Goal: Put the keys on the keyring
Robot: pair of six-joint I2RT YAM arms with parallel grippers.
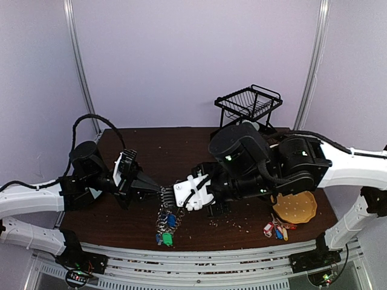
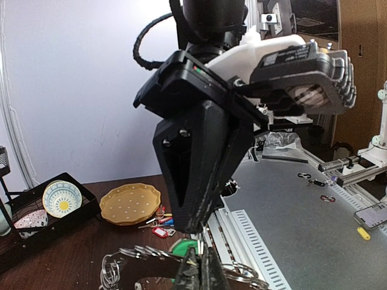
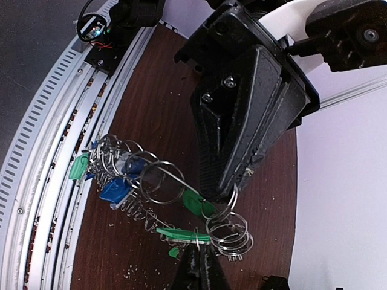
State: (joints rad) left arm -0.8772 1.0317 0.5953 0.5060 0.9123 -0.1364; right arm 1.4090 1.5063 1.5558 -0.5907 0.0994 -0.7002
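As left gripper (image 3: pixel 231 183) and right gripper (image 3: pixel 196 258) are pinching large silver metal keyring (image 1: pixel 165 211) tip-to-tip, green-tagged key (image 3: pixel 181 234) is lying crosswise at right fingertips (image 3: pixel 190 275).

Same build both sides: left arm (image 1: pixel 36 196) and right arm (image 1: pixel 351 163) in white link shells with black joint housings, black corrugated cable (image 1: pixel 91 118) off the left, left gripper (image 1: pixel 158 188) and right gripper (image 2: pixel 195 228) with black wedge fingers, recessed screws (image 2: pixel 166 143).
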